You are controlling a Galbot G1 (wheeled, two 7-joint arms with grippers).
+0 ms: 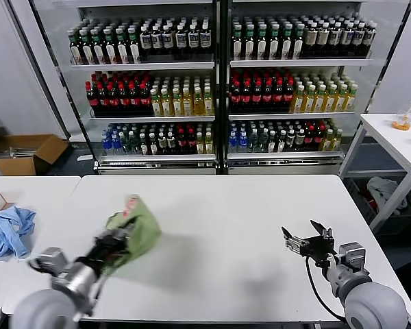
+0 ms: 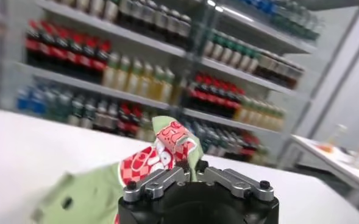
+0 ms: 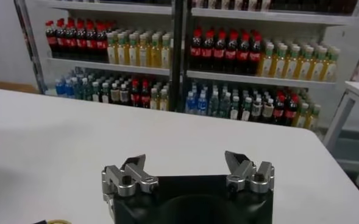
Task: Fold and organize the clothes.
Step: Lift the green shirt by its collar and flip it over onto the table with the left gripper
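light green shirt (image 1: 135, 229) hangs bunched from the left gripper (image 1: 120, 240), which pinches it above the white table (image 1: 233, 226); right gripper (image 1: 307, 241) hovers wide apart, well away.

green polo shirt (image 1: 138, 229), bunched (red-white print up)

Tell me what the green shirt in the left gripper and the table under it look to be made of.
Green shirt: soft woven or knit fabric, matte; it bunches and drapes in folds where the left gripper is shut on it, with a red-and-white print. Table: hard, smooth white top, probably laminate or coated board; flat with a faint sheen. The right gripper hangs open over it.
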